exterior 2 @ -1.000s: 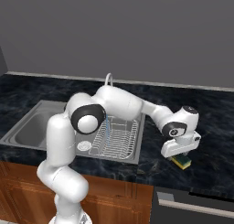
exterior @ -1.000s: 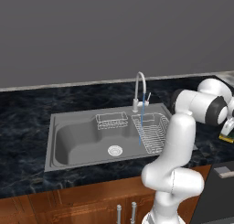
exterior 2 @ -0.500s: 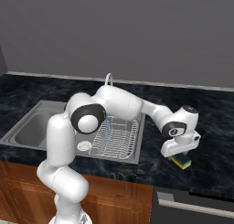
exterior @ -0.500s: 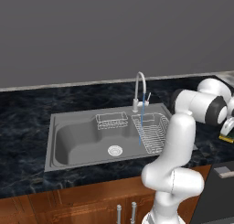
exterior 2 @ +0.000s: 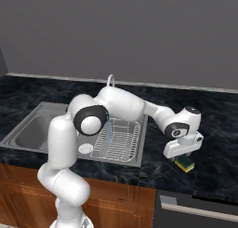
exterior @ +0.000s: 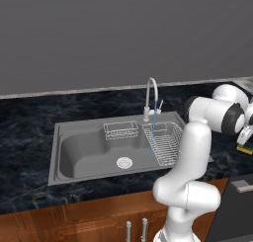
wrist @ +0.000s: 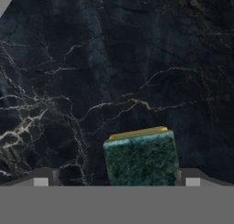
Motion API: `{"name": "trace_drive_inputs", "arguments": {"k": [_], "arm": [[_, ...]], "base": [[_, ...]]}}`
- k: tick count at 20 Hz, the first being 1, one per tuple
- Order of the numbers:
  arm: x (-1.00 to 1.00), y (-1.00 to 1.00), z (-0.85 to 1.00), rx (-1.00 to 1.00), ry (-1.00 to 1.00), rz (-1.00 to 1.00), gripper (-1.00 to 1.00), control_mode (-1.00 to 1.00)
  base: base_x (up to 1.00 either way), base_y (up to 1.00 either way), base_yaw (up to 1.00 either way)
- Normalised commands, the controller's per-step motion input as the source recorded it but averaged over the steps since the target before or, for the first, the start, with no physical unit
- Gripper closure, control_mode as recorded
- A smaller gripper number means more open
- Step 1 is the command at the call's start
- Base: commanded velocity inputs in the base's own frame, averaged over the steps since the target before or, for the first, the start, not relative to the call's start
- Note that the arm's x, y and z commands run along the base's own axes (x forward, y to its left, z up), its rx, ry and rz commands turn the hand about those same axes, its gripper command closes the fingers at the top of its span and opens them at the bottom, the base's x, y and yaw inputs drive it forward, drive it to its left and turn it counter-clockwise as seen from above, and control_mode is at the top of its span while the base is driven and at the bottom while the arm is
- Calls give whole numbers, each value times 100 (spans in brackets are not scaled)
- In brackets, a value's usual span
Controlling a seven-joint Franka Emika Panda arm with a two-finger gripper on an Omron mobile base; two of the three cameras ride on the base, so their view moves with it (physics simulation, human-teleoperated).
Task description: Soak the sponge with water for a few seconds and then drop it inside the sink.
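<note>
Gripper (exterior 2: 184,153) wide open, holding nothing, low over sponge (wrist: 140,158) on counter (exterior 2: 214,129) right of sink (exterior: 81,154); water (exterior: 152,132) running.

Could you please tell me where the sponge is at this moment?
The sponge lies flat on the dark counter to the right of the sink, directly under the open gripper.
</note>
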Motion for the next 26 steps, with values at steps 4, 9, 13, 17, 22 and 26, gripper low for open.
{"name": "trace_drive_inputs", "arguments": {"k": [4,9,13,17,22,26], "arm": [[0,-4,0,0,0,0,-100,-100],[0,-6,0,0,0,0,-100,-100],[0,-9,0,0,0,0,-100,-100],[0,-9,0,0,0,0,-100,-100],[0,-2,0,0,0,0,-100,-100],[0,0,-6,0,0,0,-100,-100]], "base": [[0,0,0],[0,0,0],[0,0,0],[0,0,0],[0,0,0],[0,0,0]]}}
